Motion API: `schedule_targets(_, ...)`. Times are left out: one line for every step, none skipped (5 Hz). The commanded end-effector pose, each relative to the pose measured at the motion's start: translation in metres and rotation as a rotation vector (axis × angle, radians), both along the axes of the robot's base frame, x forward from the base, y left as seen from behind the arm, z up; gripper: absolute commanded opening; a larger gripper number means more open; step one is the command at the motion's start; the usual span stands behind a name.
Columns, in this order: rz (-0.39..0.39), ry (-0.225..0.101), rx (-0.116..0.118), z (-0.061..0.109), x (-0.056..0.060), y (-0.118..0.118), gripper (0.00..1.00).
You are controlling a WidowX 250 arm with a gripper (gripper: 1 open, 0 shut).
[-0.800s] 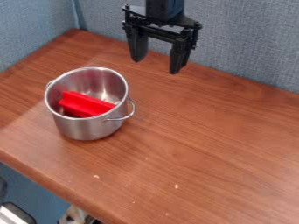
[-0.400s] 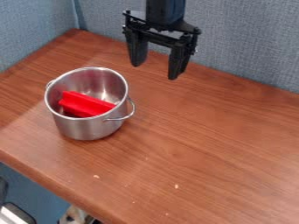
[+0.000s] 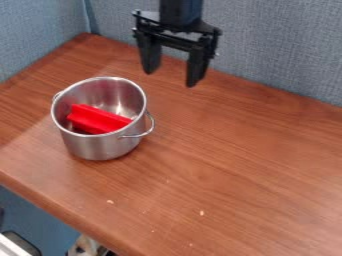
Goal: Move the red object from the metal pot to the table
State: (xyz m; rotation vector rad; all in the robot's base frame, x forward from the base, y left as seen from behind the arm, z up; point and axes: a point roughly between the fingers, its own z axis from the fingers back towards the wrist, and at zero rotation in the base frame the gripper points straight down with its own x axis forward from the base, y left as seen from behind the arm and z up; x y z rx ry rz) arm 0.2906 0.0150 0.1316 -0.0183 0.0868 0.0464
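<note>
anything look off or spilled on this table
Nothing is spilled or damaged. The only odd thing is the red object lying tilted inside the metal pot, which stands upright on the table. The open gripper hangs apart from both.

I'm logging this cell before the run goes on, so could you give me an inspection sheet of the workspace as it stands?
Surface: reddish-brown wood-grain table, glossy, a few pale specks near the front.
Job's things: small red plastic block lies tilted inside the shiny round steel pot at the table's left.
Clutter: nothing seen.
Grippers: black pincer open, pointing down, empty, above the table behind the pot.
Cables: nothing seen.
Surroundings: blue-grey panels behind the table.
</note>
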Motion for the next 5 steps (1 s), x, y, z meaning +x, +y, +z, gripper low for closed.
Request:
schedule_targets(0.054, -0.067, 0.009, 0.018, 0.001, 0.012, 1.00)
schedule_targets(-0.034, -0.073, 0.008, 0.024, 0.005, 0.020, 1.00)
schedule_targets(-0.126, -0.079, 0.006, 0.029, 0.011, 0.024, 1.00)
schedule_targets(-0.199, -0.090, 0.001, 0.023, 0.013, 0.010, 1.00)
schedule_targets(-0.257, -0.091, -0.006, 0.017, 0.008, 0.003, 1.00)
